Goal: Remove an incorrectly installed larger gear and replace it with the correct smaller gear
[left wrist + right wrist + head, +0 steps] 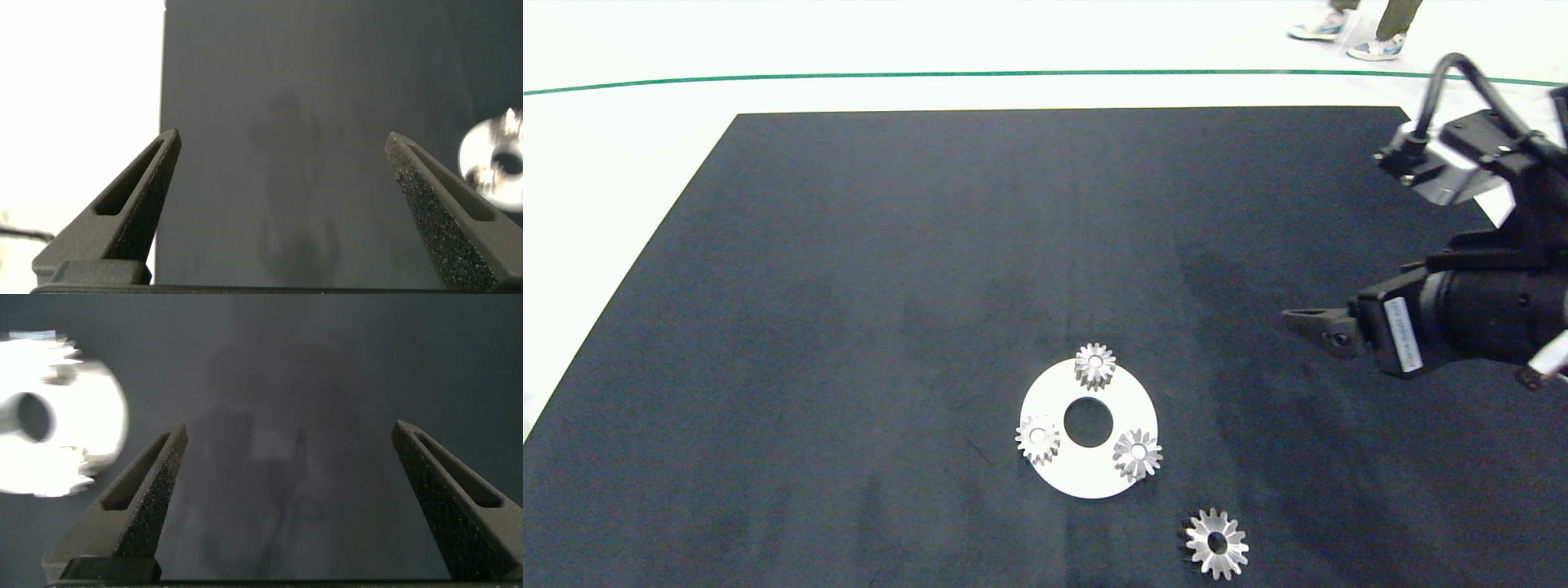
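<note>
Larger gear point(1217, 543) lies flat on black mat point(849, 286), near-right of white disc point(1086, 469) | three small gears sit on disc, task looks finished | right gripper point(290, 498) spread, empty, right of disc; should withdraw clear | left gripper point(282, 204) spread, moving.

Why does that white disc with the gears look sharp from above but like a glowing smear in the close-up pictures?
In the head view the white disc and its gears are crisp and evenly lit. In the right wrist view the disc is overexposed and smeared, its gear teeth barely readable. In the left wrist view it is a blurred patch at the edge, while the open fingers look sharp.
</note>
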